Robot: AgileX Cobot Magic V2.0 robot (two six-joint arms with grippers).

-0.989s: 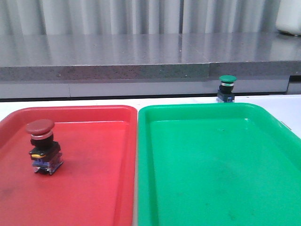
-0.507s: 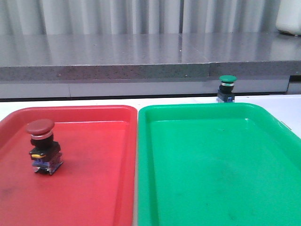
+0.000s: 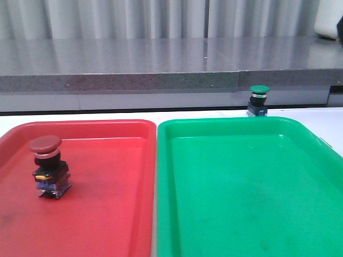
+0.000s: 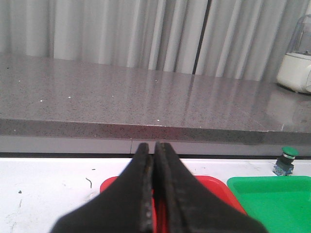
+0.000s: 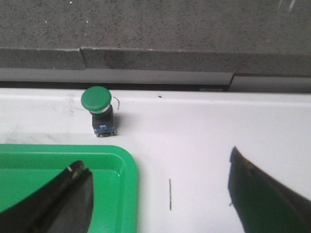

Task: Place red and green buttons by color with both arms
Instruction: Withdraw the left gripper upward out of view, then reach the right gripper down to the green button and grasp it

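The red button (image 3: 49, 166) stands upright in the red tray (image 3: 107, 214), near its left side. The green button (image 3: 259, 100) stands on the white table behind the green tray (image 3: 252, 193); it also shows in the right wrist view (image 5: 98, 110) and the left wrist view (image 4: 286, 161). My left gripper (image 4: 154, 148) is shut and empty, held high, short of the red tray's far edge (image 4: 218, 187). My right gripper (image 5: 158, 167) is open and empty, over the green tray's far right corner (image 5: 121, 170), short of the green button. Only the tip of my right gripper shows in the front view.
A grey stone ledge (image 3: 161, 64) runs along the back of the table. A white appliance (image 4: 297, 68) stands on it at the far right. White table (image 5: 194, 131) lies bare to the right of the green button.
The tip of my right gripper has entered the front view's top right corner. The buttons and trays have not moved.
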